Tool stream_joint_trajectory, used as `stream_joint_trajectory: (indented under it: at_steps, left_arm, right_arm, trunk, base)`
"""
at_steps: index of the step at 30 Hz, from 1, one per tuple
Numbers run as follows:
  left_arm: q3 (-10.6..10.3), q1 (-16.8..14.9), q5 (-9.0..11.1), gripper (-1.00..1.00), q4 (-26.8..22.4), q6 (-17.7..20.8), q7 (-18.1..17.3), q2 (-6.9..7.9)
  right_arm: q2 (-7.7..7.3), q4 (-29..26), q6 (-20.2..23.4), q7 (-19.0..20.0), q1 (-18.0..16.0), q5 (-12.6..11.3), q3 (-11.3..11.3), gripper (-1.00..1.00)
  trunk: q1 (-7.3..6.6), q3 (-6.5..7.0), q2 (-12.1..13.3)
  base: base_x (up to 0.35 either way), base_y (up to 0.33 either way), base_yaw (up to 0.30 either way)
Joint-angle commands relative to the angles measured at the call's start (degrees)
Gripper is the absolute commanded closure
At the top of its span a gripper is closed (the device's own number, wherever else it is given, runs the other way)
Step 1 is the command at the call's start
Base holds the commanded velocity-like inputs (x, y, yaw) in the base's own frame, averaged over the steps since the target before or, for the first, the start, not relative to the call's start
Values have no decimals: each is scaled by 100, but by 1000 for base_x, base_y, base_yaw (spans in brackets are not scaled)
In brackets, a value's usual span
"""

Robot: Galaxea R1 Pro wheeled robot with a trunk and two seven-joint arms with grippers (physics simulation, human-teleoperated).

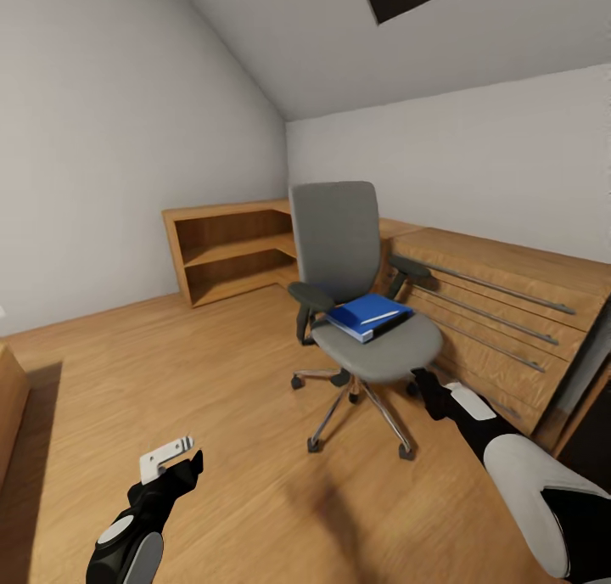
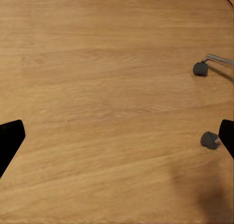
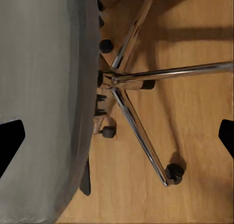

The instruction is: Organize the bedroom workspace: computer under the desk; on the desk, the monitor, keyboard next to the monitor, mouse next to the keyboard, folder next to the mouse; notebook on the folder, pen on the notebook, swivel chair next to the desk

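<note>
Both arms' fingers point(image 3: 10, 138) spread; right gripper point(image 1: 427, 386) in front of swivel chair point(image 1: 365, 312).

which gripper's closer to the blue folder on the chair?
Right. The right gripper is at the front edge of the chair seat, near the blue folder. The left gripper hangs over bare floor, well off to the chair's left.

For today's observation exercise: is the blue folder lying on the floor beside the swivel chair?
No. The blue folder lies on the grey seat of the swivel chair, above the floor.
</note>
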Motion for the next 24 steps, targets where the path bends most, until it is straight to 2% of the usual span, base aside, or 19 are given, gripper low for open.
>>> stream_joint_trajectory:
  at_steps: [1, 11, 15, 17, 18, 19, 20, 23, 24]
  left_arm:
    - [-6, -4, 60, -100, -8, 11, 53, 1]
    - [-27, -4, 72, -100, 101, 15, 57, -9]
    - [-157, -4, 69, -100, 515, 7, 76, -19]
    - [-207, -4, 69, -100, 649, 3, 86, -22]
    - [-240, -4, 75, -100, 745, 1, 87, -27]
    - [-256, -4, 78, -100, 810, 1, 85, -28]
    - [-312, -4, 83, -100, 1571, -8, 59, -33]
    - [-312, -4, 82, -100, 1781, -12, 55, -30]
    - [-307, -4, 75, -100, 1898, -18, 54, -25]
  right_arm:
    - [2, -14, 31, -37, 1, -10, -34, -100]
    - [12, -14, 11, -44, 2, 58, -23, -100]
    - [78, -14, -2, -51, -1, 351, 45, -100]
    - [168, -14, -113, -61, 2, 610, 106, -100]
    - [249, -7, -310, -65, 0, 836, 162, -100]
    - [293, 2, -442, -68, -1, 961, 193, -100]
    - [658, 320, -1743, -85, 144, 2070, 321, -100]
    - [756, 580, -2200, -81, 293, 2508, 337, -100]
    - [818, 762, -2496, -70, 399, 2808, 344, -100]
  trunk:
    - [-4, -6, -3]
    - [-4, -6, -3]
    - [-4, -6, -3]
    - [-4, -6, -3]
    - [-7, 17, -1]
    - [-10, 39, 0]
    - [-12, 61, 1]
    - [-20, 127, 5]
    - [-42, 145, 45]
  base:
    - [-275, 0, 0]
    - [-247, 0, 0]
    - [-176, 0, 0]
    - [-67, 0, 0]
    - [-38, 0, 0]
    - [-30, 0, 0]
    - [-5, 0, 0]
    - [-3, 0, 0]
    - [-2, 0, 0]
